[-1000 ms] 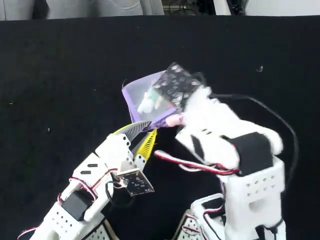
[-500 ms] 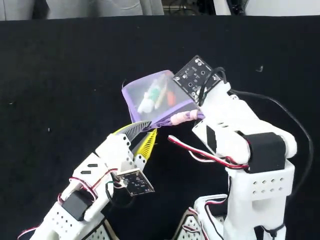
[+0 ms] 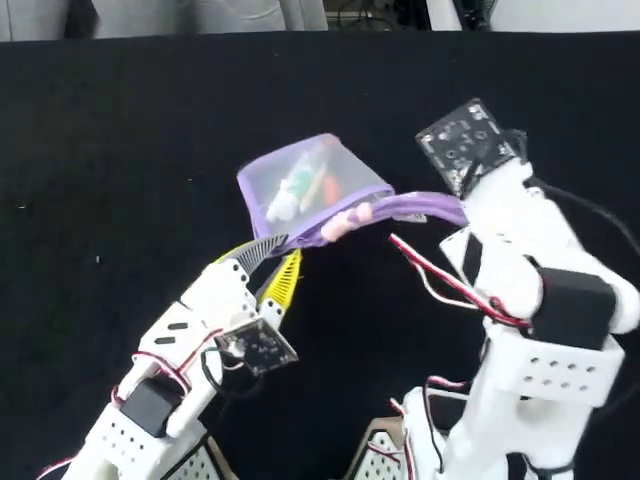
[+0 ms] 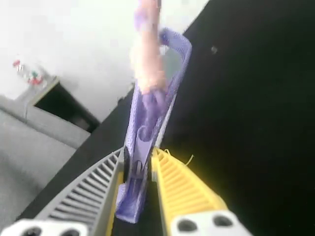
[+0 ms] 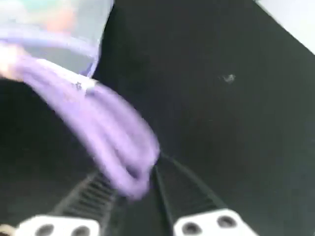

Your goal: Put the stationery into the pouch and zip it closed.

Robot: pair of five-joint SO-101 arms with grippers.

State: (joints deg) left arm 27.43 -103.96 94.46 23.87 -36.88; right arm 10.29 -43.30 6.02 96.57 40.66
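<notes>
Purple-edged clear pouch [image 3: 352, 184], colourful stationery [image 3: 292, 193] inside

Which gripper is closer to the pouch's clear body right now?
Left. The left gripper is clamped on the pouch at its lower edge; the right gripper holds the purple strap out to the side, away from the body.

Black table [image 3: 120, 130], grey fabric [image 3: 180, 15] beyond its far edge, white wall [image 4: 74, 39]

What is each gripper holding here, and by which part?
The left gripper clamps the pouch by its purple edge; right gripper holds its purple strap loop.
</notes>
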